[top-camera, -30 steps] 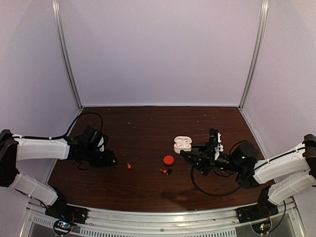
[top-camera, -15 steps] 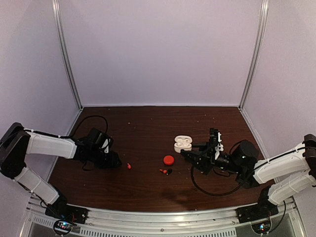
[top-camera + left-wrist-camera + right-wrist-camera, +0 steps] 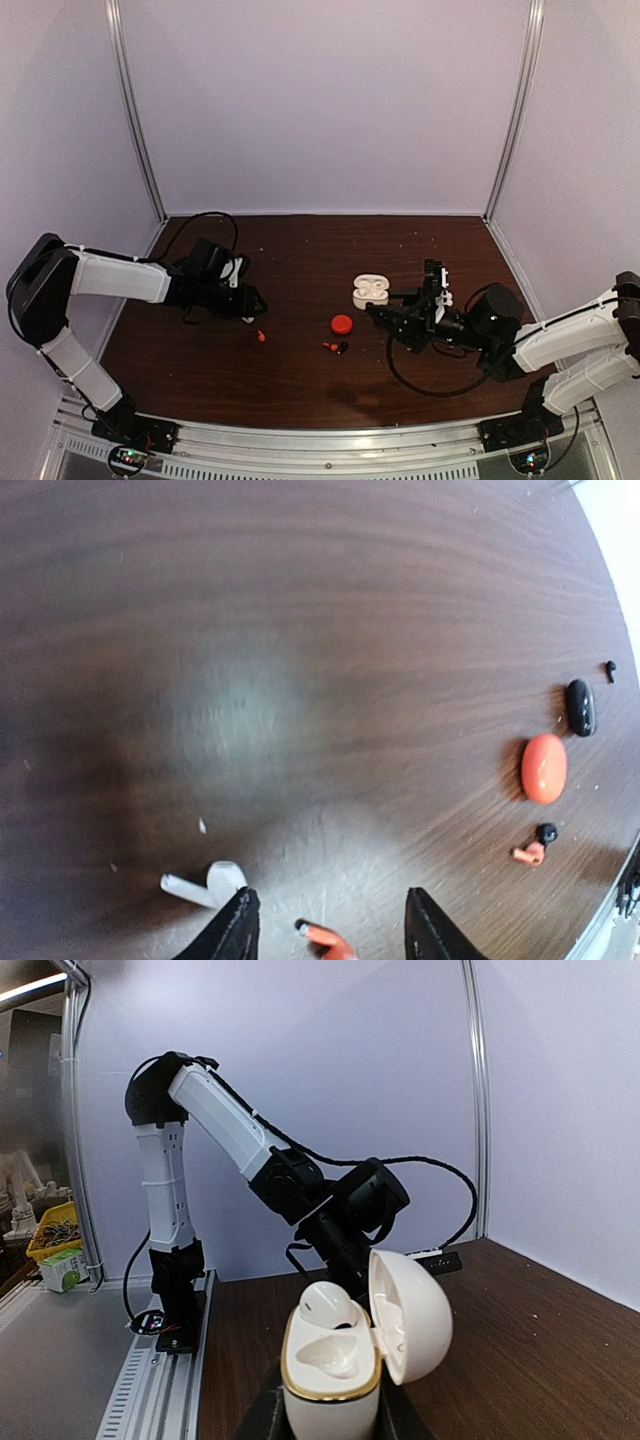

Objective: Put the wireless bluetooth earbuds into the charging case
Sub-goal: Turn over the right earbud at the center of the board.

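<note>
White case (image 3: pixel 335 1365) clamped in right hand (image 3: pixel 330 1424), left hand (image 3: pixel 332 920) parted over red stemmed earbud (image 3: pixel 330 942)

Red earbud (image 3: pixel 261 337) near left fingers (image 3: pixel 255 303)

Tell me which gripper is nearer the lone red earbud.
Left. The left gripper is right at the earbud, which shows between its open fingers. The right gripper, shut on a white case, sits well beyond the red case.

We log the white charging case (image 3: pixel 345 1365) upright, lid open, one white earbud (image 3: pixel 325 1305) seated; a red earbud (image 3: pixel 261 337) lies left.
</note>
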Robot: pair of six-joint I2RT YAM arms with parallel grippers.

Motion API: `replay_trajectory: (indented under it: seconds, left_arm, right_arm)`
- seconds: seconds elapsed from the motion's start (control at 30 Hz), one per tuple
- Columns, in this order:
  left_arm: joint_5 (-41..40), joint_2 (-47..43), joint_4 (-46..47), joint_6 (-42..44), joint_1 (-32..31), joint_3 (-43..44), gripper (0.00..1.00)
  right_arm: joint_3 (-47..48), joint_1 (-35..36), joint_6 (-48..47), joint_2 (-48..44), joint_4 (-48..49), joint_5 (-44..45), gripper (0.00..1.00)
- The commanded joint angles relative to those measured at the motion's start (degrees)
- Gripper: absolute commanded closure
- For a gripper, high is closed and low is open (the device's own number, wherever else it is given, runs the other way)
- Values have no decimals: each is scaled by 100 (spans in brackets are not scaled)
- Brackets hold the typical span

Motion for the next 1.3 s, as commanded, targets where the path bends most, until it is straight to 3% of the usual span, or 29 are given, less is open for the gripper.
replay_trajectory:
  seconds: [0.0,0.13,0.33,0.5,0.8,1.27]
  left_arm:
    - [-601,-134,-726,1038,-21,681,49]
    - [-724,-139,-1560,2539,-16,1176,48]
    - [-575,360,-2622,3551,-12,1765,45]
    - [-954,674,-3193,4251,-12,2315,47]
    - [-979,1390,-3481,4494,-10,2797,53]
    - [-841,1784,-3409,4178,-100,2610,44]
  right_arm:
    - [49,-57,-8,-111,103,-79,100]
    - [31,-76,-41,-161,63,-77,100]
    - [9,-94,-5,-171,74,-85,100]
    - [-69,-101,4,-239,102,-70,100]
    - [-143,-111,16,-346,106,-22,100]
    - [-197,-128,45,-283,234,-36,100]
